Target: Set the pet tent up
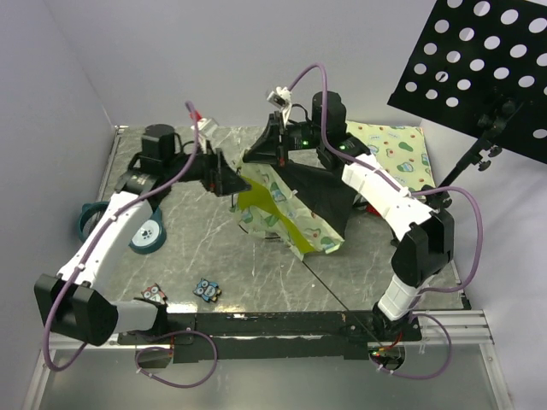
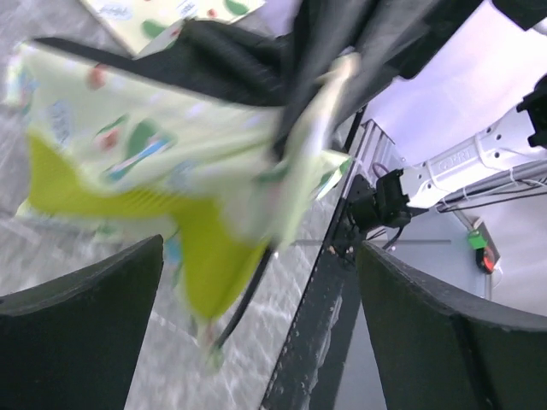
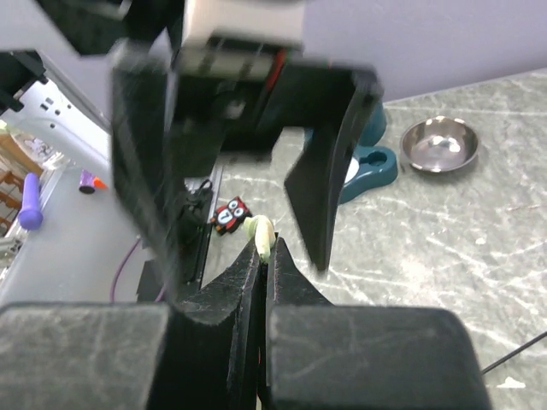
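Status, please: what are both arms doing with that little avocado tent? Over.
Right pincer shut on pale avocado-print fabric tent, hanging crumpled, not domed. Left pincer open beside it. Nothing blocking.

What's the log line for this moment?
left gripper: open, facing pet tent | right gripper: shut on pet tent | pet tent: slumped, not set up

Both arms, the left arm and the right arm, wear white moulded shells between black joint housings. Mauve cables loop along each. Small green lights glow near the right wrist. The left end effector has matte black wedge-shaped fingers, and the right end effector is black too.
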Controlling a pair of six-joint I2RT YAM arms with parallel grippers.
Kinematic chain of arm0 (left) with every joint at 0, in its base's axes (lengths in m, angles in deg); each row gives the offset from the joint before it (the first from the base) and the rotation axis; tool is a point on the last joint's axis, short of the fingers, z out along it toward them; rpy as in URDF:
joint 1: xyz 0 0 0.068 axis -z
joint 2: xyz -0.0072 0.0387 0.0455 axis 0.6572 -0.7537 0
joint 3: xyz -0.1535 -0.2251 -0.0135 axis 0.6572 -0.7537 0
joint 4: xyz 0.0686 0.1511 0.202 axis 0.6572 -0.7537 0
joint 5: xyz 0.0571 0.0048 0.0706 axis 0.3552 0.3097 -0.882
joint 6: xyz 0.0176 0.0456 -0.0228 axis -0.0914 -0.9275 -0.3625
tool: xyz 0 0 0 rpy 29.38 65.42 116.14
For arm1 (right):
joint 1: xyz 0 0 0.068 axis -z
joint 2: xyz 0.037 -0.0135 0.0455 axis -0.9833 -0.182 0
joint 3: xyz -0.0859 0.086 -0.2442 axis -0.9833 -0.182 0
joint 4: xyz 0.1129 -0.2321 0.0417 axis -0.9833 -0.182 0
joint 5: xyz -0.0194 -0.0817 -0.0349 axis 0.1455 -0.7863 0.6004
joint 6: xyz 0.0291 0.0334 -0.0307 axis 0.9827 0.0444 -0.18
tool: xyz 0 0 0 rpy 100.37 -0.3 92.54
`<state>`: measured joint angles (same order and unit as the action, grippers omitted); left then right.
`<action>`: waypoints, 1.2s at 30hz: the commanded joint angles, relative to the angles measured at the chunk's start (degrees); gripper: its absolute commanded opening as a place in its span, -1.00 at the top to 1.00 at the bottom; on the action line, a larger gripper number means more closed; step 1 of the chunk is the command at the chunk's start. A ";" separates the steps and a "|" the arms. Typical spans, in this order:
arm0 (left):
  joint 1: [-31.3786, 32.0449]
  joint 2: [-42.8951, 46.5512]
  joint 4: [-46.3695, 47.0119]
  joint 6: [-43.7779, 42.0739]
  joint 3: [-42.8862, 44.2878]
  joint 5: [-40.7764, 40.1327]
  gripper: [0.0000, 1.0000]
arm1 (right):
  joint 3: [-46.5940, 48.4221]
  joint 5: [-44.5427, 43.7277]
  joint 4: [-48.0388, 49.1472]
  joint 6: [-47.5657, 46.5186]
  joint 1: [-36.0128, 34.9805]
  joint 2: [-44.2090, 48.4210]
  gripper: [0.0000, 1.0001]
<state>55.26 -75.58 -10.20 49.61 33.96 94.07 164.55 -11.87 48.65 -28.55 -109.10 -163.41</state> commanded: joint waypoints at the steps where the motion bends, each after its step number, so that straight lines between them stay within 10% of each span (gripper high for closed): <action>1: 4.89 -3.20 10.19 2.71 1.15 -4.59 -0.83 | 4.76 0.18 6.80 4.17 0.49 -0.34 1.00; 4: 4.11 -7.15 8.28 1.94 4.39 -5.22 -0.05 | 5.29 2.54 8.73 6.45 0.84 0.88 0.57; 9: -5.63 -11.73 9.93 -0.08 6.34 8.37 0.89 | 0.21 8.25 15.83 13.82 4.87 8.34 -0.94; 12: -9.42 -15.32 5.13 -10.42 9.93 15.51 0.98 | -4.36 11.51 13.77 10.70 8.57 13.35 -0.97; 22: -11.63 -39.66 -57.17 -72.98 40.86 23.70 0.98 | -5.87 7.48 -52.67 -52.48 15.17 17.59 -0.82; 30: -11.98 -42.32 -56.95 -72.87 42.02 23.26 0.98 | -7.89 6.25 -73.34 -89.12 17.28 11.18 -0.78; 36: -11.98 -42.67 -56.95 -73.48 40.53 22.56 0.99 | -15.26 4.49 -71.68 -105.04 15.96 11.52 -0.90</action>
<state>43.00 -117.46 -62.37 -20.92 74.20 117.72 152.40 -7.57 -19.68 -113.44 -92.14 -153.90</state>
